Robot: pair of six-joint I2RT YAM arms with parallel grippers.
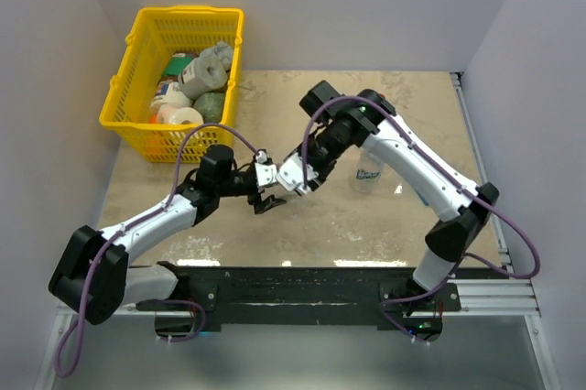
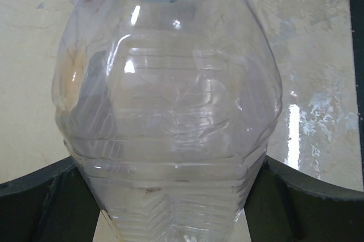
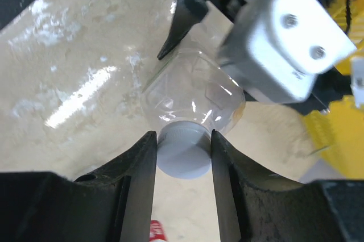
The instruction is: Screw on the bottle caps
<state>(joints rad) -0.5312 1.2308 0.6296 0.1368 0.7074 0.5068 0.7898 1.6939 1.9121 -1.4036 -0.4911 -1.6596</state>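
Right pincer [image 3: 183, 140] pinches white cap [image 3: 182, 158], left pincer [image 2: 170, 165] grips bottle [image 2: 170, 83], above glossy beige tabletop [image 1: 366, 225].

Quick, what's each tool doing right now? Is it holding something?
Left tool: closed on the clear bottle.
Right tool: closed on the white cap at the bottle's neck.

The left arm [image 1: 146, 221] and the right arm [image 1: 417, 166] both have white shells and black joints. Purple cables [image 1: 88, 303] loop along them. The left hand [image 1: 268, 200] has a white block [image 3: 267, 60] with two screws [image 3: 290, 21] and black pointed fingers [image 3: 181, 23]. The right hand [image 3: 183, 140] has matt black fingers [image 3: 136, 185].
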